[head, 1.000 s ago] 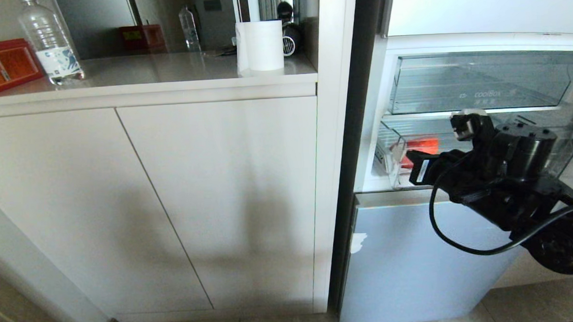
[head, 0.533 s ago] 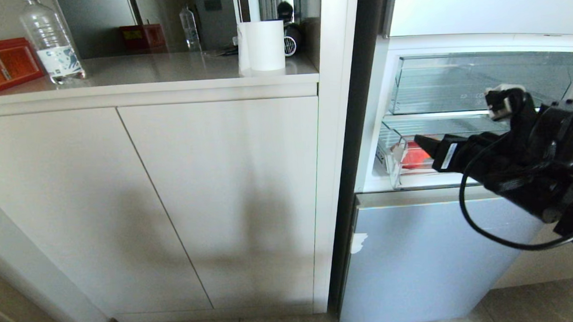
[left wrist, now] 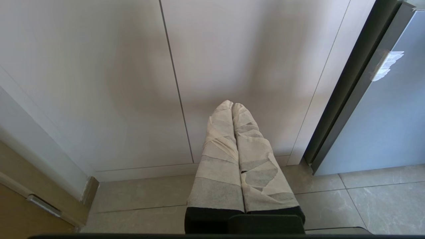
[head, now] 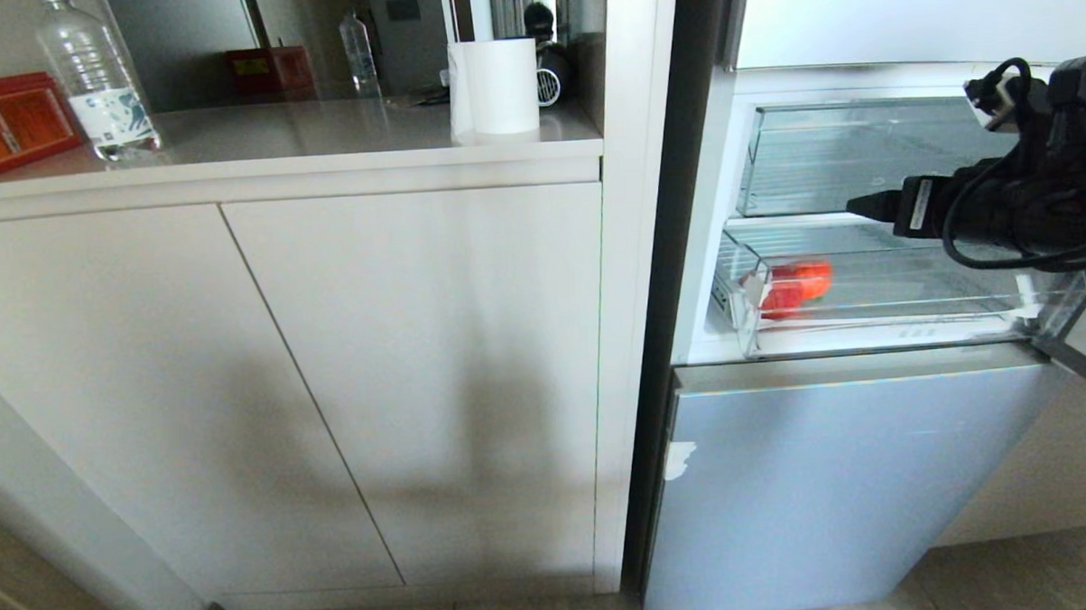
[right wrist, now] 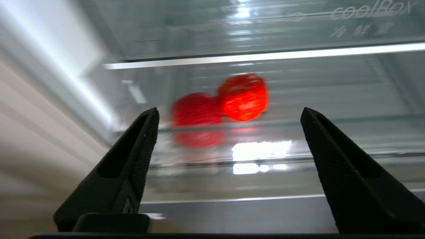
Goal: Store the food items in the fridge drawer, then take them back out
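Observation:
Two food items lie side by side at the left end of the clear fridge drawer (head: 887, 334): a red one (head: 780, 300) and a red-orange one (head: 813, 277). My right gripper (head: 865, 206) hovers above and to the right of them, outside the drawer and level with the shelf edge. In the right wrist view the red piece (right wrist: 196, 109) and the red-orange piece (right wrist: 244, 96) show beyond the drawer's front lip (right wrist: 265, 159). There my right gripper (right wrist: 229, 111) is open and empty. My left gripper (left wrist: 232, 105) is shut and empty, parked low before the cupboard.
A clear lettered bin (head: 863, 158) sits on the shelf above the drawer. The closed lower fridge door (head: 829, 476) is under it. White cupboard doors (head: 329, 376) fill the left. The counter (head: 302, 133) holds a bottle (head: 92, 77), a red box (head: 8, 120) and a paper roll (head: 495, 85).
My right gripper has opened and lifted up and to the right, away from the drawer. Both red pieces now lie uncovered in the drawer.

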{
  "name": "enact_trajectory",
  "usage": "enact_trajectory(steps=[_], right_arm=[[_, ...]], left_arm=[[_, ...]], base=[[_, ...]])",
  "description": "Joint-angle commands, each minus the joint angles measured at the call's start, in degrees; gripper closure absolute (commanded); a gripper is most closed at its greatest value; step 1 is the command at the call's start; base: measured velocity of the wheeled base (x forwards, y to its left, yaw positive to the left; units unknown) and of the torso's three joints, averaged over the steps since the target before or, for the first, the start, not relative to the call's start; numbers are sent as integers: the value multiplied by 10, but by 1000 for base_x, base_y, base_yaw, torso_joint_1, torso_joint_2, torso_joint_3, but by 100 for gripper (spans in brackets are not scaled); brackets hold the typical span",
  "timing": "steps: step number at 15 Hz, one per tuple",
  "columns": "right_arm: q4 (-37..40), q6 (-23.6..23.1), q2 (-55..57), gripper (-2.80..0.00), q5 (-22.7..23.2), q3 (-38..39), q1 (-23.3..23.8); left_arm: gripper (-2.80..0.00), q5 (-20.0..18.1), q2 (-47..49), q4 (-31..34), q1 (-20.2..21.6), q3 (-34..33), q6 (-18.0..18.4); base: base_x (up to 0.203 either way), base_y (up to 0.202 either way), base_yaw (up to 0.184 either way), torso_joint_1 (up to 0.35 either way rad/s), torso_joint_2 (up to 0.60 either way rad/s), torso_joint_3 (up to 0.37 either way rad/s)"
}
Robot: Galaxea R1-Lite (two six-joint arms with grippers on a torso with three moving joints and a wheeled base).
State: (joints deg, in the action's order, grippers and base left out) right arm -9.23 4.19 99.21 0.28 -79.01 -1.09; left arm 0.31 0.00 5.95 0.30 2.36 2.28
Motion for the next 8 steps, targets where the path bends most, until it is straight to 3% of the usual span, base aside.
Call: enact_trajectory(steps=[1,8], right_arm=[[71,-30,90,-280,4,-89,29],[189,-57,210,-280,15,-266,58]], left_arm=[[0,0,1,0,0,0,0],[0,0,0,0,0,0,0]], base=[[0,0,0,0,0,0],[0,0,0,0,0,0]])
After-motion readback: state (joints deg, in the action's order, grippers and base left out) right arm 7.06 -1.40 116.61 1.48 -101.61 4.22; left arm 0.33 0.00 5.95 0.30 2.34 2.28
